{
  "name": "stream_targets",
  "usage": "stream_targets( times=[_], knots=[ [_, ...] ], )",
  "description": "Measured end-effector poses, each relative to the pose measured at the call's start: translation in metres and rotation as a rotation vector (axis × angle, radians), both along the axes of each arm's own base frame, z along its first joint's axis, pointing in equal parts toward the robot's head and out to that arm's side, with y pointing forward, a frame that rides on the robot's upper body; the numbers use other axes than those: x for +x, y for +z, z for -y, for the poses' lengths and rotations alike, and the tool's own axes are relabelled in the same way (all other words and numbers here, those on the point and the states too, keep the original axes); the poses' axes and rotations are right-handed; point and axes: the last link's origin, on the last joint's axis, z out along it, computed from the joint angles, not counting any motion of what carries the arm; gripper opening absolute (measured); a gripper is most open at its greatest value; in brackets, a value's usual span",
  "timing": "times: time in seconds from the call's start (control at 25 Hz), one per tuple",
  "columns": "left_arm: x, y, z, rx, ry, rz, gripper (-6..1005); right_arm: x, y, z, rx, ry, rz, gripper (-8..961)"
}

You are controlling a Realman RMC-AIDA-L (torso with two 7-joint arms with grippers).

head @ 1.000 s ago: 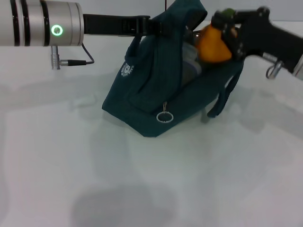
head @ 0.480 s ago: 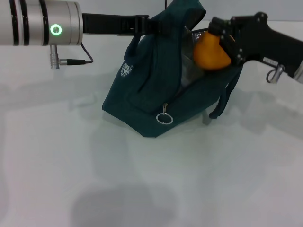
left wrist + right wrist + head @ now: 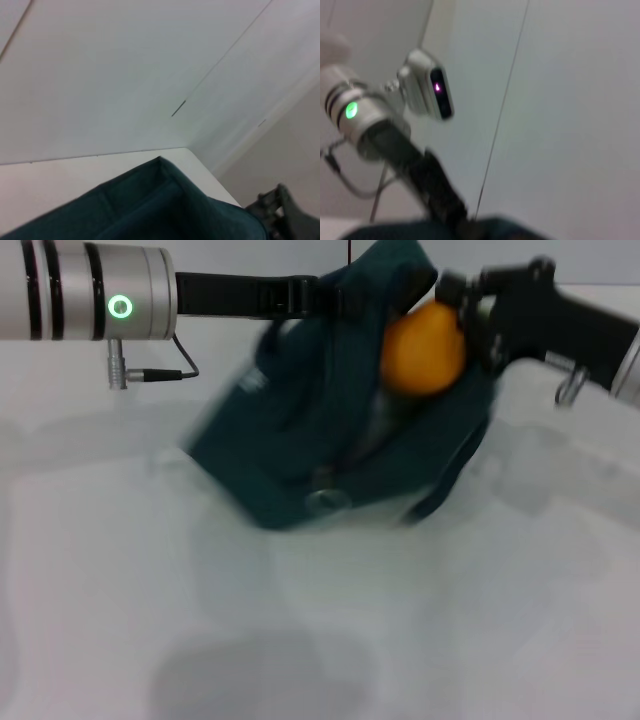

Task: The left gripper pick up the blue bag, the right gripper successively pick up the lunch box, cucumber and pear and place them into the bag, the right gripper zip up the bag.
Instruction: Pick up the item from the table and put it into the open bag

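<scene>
Right gripper [image 3: 462, 325] fingers clamped on pear [image 3: 424, 348] over bag [image 3: 330, 430]; left gripper [image 3: 325, 295] pinching far rim. Lower deep, then release.

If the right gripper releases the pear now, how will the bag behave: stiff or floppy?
Probably floppy: the bag is soft cloth, sagging below the left gripper, which holds its top edge. It likely swings easily, since it hangs from that one side. The round pear, held by the right gripper at the opening, may roll inside.
</scene>
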Motion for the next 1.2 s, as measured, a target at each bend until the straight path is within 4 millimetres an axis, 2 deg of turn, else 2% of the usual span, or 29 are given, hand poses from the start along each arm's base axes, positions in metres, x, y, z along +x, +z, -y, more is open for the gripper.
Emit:
stream_targets(
  times=[0.08, 0.32, 0.68, 0.92, 1.2],
  knots=[
    [-0.001, 0.0, 0.001, 0.0, 0.003, 0.0, 66, 0.009, -0.009, 0.006, -0.026, -0.016, 0.036, 73],
    [-0.003, 0.001, 0.001, 0.001, 0.006, -0.002, 66, 0.021, -0.01, 0.013, -0.036, -0.043, 0.049, 77],
    [-0.003, 0.001, 0.001, -0.002, 0.008, 0.0, 66, 0.012, -0.002, 0.012, -0.016, -0.001, 0.027, 83],
    [-0.001, 0.001, 0.0, -0.002, 0.006, 0.001, 66, 0.007, -0.009, 0.013, -0.061, 0.006, 0.039, 87],
    [0.001, 0.003, -0.001, 0.0, 0.005, 0.006, 66, 0.007, -0.013, 0.006, -0.126, -0.1, 0.03, 91]
  ],
)
